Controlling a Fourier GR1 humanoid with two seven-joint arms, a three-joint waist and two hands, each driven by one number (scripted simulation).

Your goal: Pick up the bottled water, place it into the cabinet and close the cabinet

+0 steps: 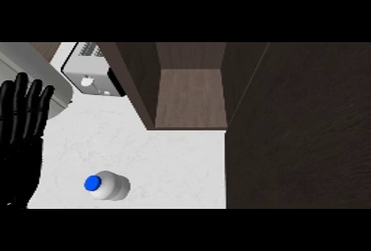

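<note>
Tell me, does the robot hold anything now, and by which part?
Nothing is held. The left hand rests open at the view's left edge, fingers straight, apart from the bottled water. The right hand is not in view.

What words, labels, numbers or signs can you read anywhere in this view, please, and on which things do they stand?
Readable text: none.
Bottled water: seen from above, mostly its blue cap shows; no label is visible.
Toaster: no legible markings.
Cabinet: plain dark wood, no sign or number.
</note>
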